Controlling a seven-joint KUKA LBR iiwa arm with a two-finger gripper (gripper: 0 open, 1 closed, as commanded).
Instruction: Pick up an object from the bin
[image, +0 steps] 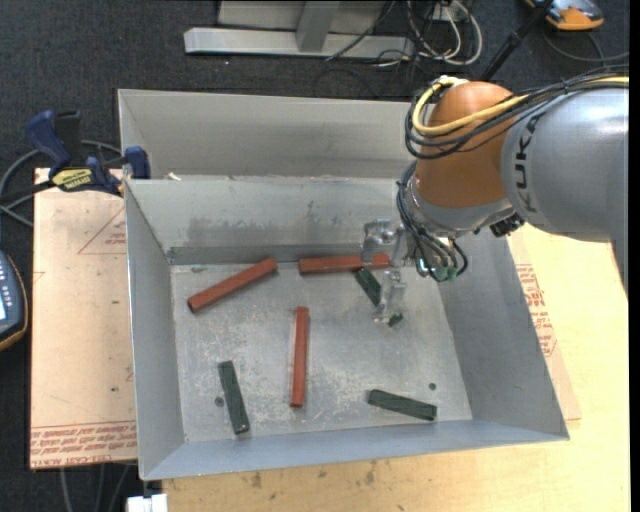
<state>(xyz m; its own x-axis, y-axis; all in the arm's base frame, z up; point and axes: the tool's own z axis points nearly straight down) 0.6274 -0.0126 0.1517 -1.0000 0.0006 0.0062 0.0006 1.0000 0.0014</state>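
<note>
Dark green flat bar (369, 285), far right in grey metal bin (152, 300), just beside tool (388, 298); tool's state cannot be told. Likely light, stiff; grip across narrow middle.

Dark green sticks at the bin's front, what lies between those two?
The near end of a red stick lies between them, seen in the camera view.

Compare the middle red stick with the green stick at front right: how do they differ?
The red stick is clearly longer than the green stick. The red stick runs front to back; the green stick lies nearly crosswise. Both are slim bars lying flat on the bin floor, apart from other things.
</note>
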